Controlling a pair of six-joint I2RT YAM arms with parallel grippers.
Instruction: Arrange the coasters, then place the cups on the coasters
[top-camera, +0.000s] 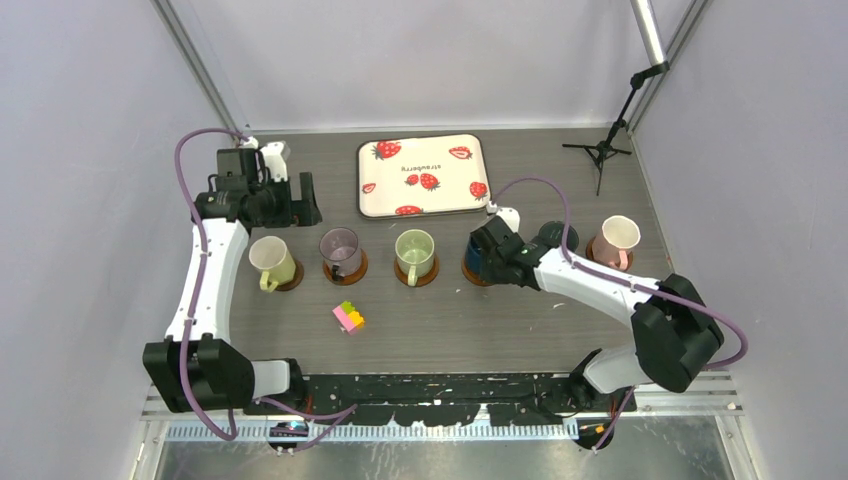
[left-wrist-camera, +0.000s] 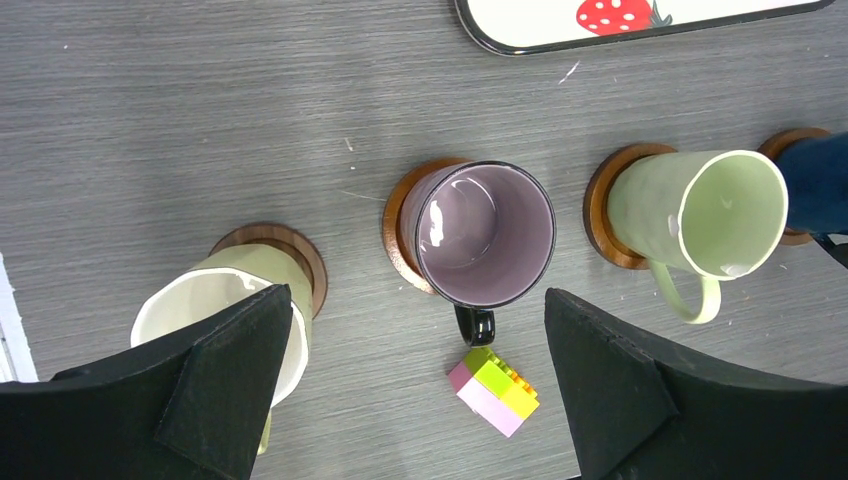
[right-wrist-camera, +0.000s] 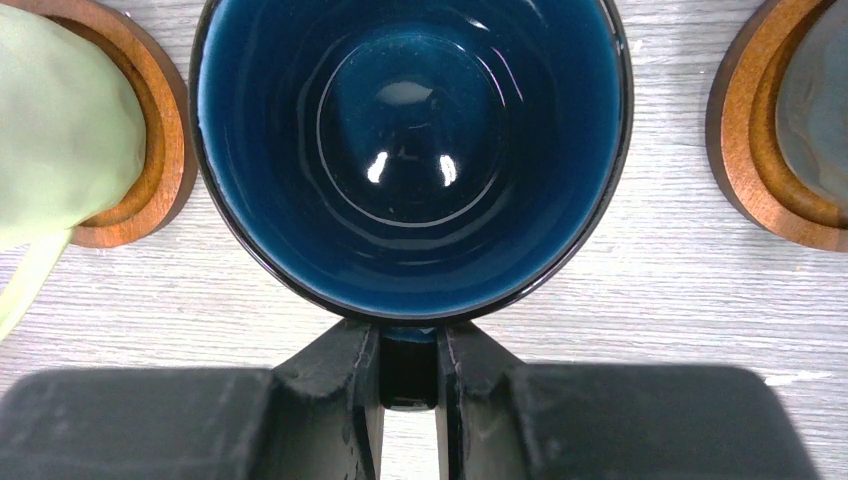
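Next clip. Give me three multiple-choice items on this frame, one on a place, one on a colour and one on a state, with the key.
1. Where is the block toy?
A. Inside a mug.
B. On the table, just on the arm-base side of the purple mug.
C. On a coaster.

2. Which mug does the right pincer grip?
A. The pink mug.
B. The cream mug.
C. The dark blue mug.

3. How does the left pincer stand?
A. Open, holding nothing.
B. Shut on a coaster.
C. Shut on a mug's rim.

Key:
1 B: the top view shows it lying on bare table by the purple mug.
2 C: the right wrist view shows the fingers clamped on that mug's handle.
3 A: its fingers stand wide apart, touching nothing.
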